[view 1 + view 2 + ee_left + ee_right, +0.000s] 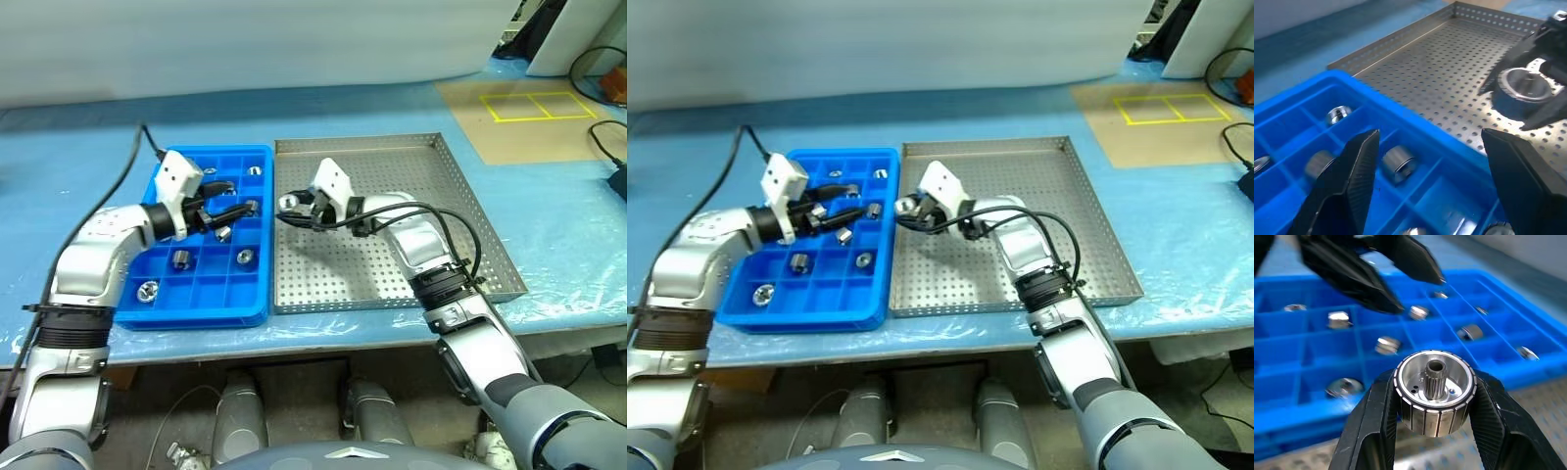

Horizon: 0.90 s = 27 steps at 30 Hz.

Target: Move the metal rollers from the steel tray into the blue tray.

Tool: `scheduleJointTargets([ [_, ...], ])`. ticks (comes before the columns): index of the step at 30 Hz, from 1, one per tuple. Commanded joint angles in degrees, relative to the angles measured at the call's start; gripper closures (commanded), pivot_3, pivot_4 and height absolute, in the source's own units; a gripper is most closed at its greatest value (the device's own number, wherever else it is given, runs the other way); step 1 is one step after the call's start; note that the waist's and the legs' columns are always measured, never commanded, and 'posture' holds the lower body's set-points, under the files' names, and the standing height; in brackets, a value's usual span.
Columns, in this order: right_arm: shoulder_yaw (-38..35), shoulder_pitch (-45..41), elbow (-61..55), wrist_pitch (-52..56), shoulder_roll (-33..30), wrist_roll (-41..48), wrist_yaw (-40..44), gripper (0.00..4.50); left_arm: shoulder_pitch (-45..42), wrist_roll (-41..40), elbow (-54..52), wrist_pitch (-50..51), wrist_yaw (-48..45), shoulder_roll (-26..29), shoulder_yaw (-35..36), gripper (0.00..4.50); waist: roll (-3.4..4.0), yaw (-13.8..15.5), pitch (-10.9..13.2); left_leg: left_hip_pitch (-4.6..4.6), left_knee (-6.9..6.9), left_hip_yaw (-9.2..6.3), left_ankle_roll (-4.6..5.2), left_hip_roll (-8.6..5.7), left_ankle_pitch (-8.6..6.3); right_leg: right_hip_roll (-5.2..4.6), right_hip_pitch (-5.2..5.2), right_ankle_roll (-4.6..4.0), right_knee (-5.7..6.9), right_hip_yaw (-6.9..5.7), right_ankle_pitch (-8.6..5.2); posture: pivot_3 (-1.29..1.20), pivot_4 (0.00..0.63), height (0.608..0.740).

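Hanging over the steel tray [460,211] edge, right gripper [1435,396] pinches a roller [1434,390].

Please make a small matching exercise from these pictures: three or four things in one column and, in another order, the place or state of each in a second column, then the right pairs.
Things:
1. right gripper
2. left gripper
3. steel tray
4. blue tray

Places or states:
A. fingers apart, hanging over the blue compartments
B. holds several metal rollers in its compartments
C. perforated floor bare of rollers
D. shut on one roller, lifted near the two trays' shared edge

Pairs: 1-D, 2-A, 3-C, 4-B
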Motion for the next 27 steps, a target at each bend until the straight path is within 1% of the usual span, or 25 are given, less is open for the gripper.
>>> scheduleJointTargets([
  [1, 1.0, -1.3, -2.5, 0.6, 1.3, 2.2, 2.0, 2.8, 1.6, -1.7, -4.7, 1.6, 0.7, 1.9, 3.2, 0.99, 0.0, 0.6, 0.0, 0.0, -0.05, -0.01, 0.0, 0.0, 0.0, 0.0, 0.0, 0.0, -0.03, -0.02, 0.0, 0.09, 0.15, 0.74],
  [4, 1.1, -1.3, -2.5, 0.8, 1.3, 2.3, 2.2, 2.8, 1.9, -2.0, -5.3, 2.1, 1.0, 2.0, 3.3, 0.99, 0.0, 2.0, 0.0, -0.03, -0.12, -0.02, -0.04, 0.01, 0.02, -0.07, 0.01, -0.01, -0.03, -0.15, -0.01, 0.09, 0.15, 0.74],
  [5, 2.9, -1.2, 1.6, 0.7, 4.3, 2.0, 2.3, 2.8, 5.6, -2.5, -8.1, 3.6, 2.0, 2.9, 5.9, 0.99, -0.02, 2.4, 0.0, -0.03, -0.12, -0.02, -0.04, -0.01, 0.02, -0.09, 0.02, 0.0, -0.03, -0.14, -0.01, 0.19, 0.15, 0.74],
  [8, 5.3, -1.4, 9.0, 0.4, 9.9, 1.4, 2.3, 2.8, 12.3, -4.1, -14.2, 6.8, 4.3, 3.9, 10.4, 0.99, -0.1, 1.6, -0.1, 0.14, -0.24, -0.03, -0.05, -0.02, 0.02, -0.04, 0.0, -0.04, -0.02, -0.01, -0.04, 0.22, 0.15, 0.74],
  [12, 6.3, -2.6, 13.3, -1.1, 13.5, 0.8, 2.4, 2.8, 16.5, -6.0, -20.2, 9.8, 7.3, 2.9, 11.7, 0.99, -0.09, 3.0, 0.0, -0.11, -0.53, -0.15, -0.27, 0.18, 0.15, 0.02, -0.13, -0.29, -0.03, -0.46, -0.18, 0.26, 0.15, 0.74],
  [15, 7.8, -2.9, 15.9, -2.7, 16.1, -1.1, 1.1, 2.8, 17.7, -7.0, -22.4, 11.1, 9.0, 2.5, 12.1, 0.99, -0.1, 3.0, 0.0, -0.05, -0.53, -0.21, -0.32, 0.28, 0.18, 0.03, -0.04, -0.35, 0.01, -0.64, -0.22, 0.27, 0.15, 0.74],
  [18, 8.4, -2.6, 14.7, -3.2, 16.7, -1.5, 2.3, 2.8, 17.9, -7.7, -23.2, 11.7, 10.0, 2.4, 12.0, 0.99, -0.1, 2.6, 0.0, 0.03, -0.58, -0.27, -0.45, 0.45, 0.25, 0.16, -0.05, -0.41, 0.12, -0.75, -0.26, 0.27, 0.15, 0.74],
  [20, 7.8, -3.1, 15.5, -3.7, 16.5, -2.0, 1.6, 2.8, 17.9, -7.9, -23.2, 11.8, 10.4, 2.5, 11.8, 0.99, -0.09, 2.6, 0.0, 0.04, -0.63, -0.39, -0.55, 0.55, 0.32, 0.22, -0.04, -0.5, 0.14, -0.95, -0.31, 0.27, 0.15, 0.74],
  [27, 4.1, -4.5, 15.7, -3.9, 12.4, -1.0, 2.4, 2.8, 14.6, -7.8, -20.8, 11.1, 10.3, 2.0, 8.8, 0.99, -0.08, 3.3, 0.0, -0.04, -0.64, -0.66, -0.7, 0.59, 0.4, 0.29, 0.04, -0.64, 0.15, -1.18, -0.34, 0.22, 0.15, 0.74],
])
